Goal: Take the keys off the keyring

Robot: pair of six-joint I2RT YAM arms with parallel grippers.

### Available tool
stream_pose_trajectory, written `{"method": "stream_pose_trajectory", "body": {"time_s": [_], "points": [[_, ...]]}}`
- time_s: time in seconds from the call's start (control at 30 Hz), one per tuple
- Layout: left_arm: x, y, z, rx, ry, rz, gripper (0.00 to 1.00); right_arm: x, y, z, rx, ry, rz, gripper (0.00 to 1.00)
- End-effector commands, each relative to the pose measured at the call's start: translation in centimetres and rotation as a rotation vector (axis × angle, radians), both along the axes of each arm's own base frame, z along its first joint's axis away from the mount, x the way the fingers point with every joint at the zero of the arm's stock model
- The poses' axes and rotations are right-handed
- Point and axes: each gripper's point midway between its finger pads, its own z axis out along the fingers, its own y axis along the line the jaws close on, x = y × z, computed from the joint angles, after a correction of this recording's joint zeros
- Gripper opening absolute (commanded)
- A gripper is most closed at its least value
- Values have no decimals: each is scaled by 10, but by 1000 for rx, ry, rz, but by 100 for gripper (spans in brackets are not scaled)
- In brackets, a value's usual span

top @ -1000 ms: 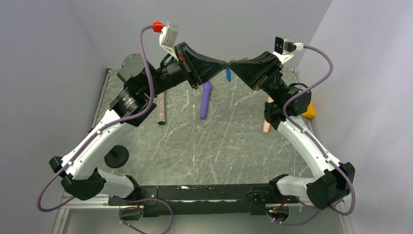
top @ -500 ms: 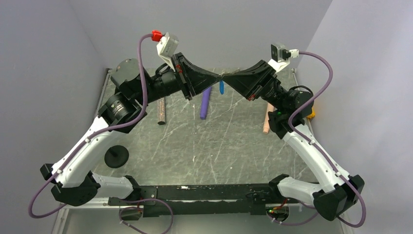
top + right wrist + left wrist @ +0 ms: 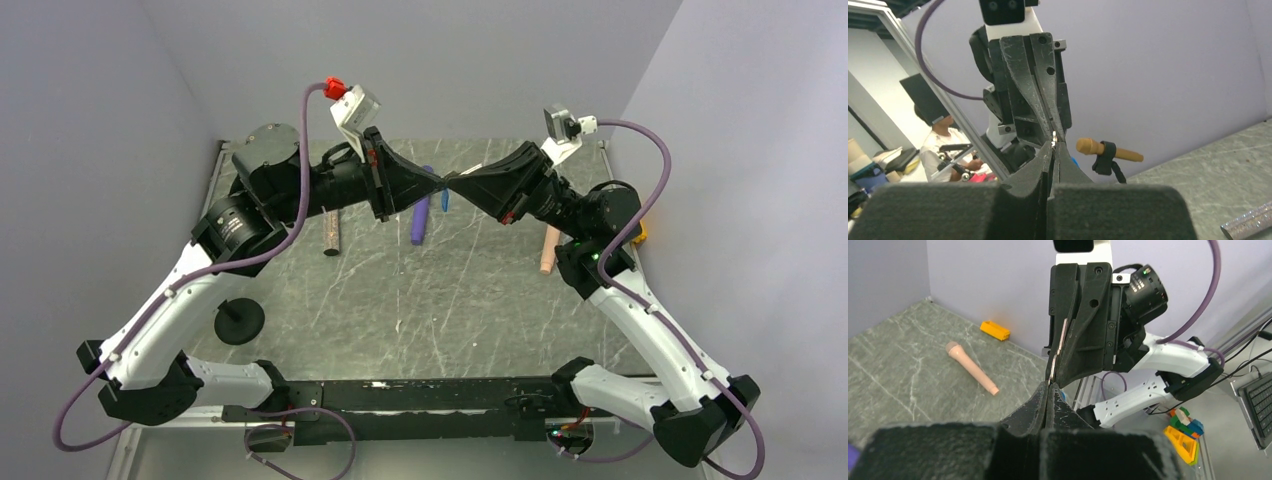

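Jaws and keyring [image 3: 445,200] nearer, further left

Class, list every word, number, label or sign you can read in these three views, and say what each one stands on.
No text can be read in any view.
Pale marks on the round black housing, left wrist view: too small to read.
Keycaps of the keyboard at the frame's edge: too blurred to read.
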Motion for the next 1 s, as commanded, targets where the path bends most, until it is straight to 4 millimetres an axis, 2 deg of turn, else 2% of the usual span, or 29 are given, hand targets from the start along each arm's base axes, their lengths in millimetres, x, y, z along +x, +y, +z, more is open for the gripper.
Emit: {"method": "stream_pose_trajectory", "body": {"time_s": [0.0,0.53,0.77,0.97], "points": [[-21,-5,5,4,-31,-85,0,-5,17,-35,-152,47,76,0],[-40,3,-29,144,22,-140,0,-28,21,-61,-307,32,222,0],[-44,7,-39,188,34,-144,0,-32,21,-71,-348,54,252,0],[-41,9,-38,205,36,-127,0,-34,20,-73,-362,57,253,0]]}}
